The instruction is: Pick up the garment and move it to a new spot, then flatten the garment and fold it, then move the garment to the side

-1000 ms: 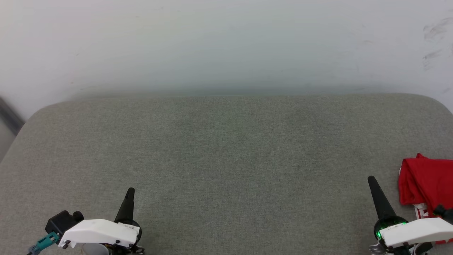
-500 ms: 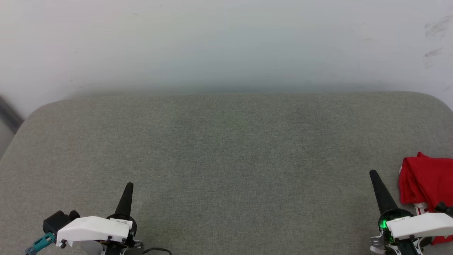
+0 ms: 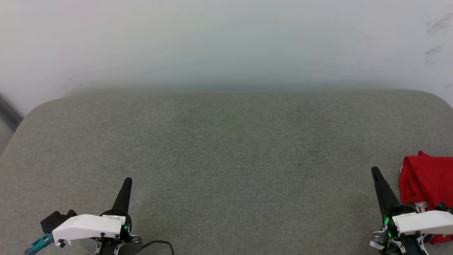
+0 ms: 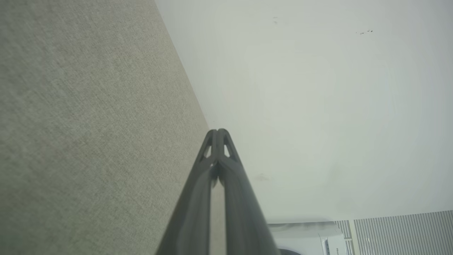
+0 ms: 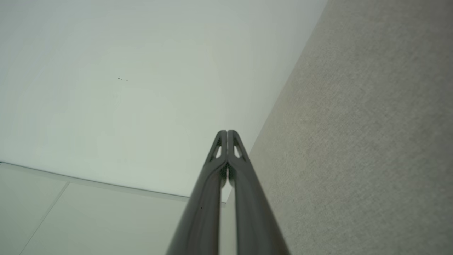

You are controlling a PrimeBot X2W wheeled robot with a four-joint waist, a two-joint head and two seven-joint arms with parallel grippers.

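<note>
We see left gripper (image 3: 128, 180) pressed together, empty, right gripper (image 3: 374, 170) likewise, crumpled red garment (image 3: 424, 180) just to its right

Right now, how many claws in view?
2. Left claw at the head view's lower left, shut; right claw at lower right, shut, beside the shirt.

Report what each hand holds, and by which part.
Nothing is held. The left hand and right hand are both shut empty; the garment lies beside the right hand.

White wrist shells (image 3: 88, 226), dark tapered fingers (image 3: 124, 198), teal connector (image 3: 37, 244)
</note>
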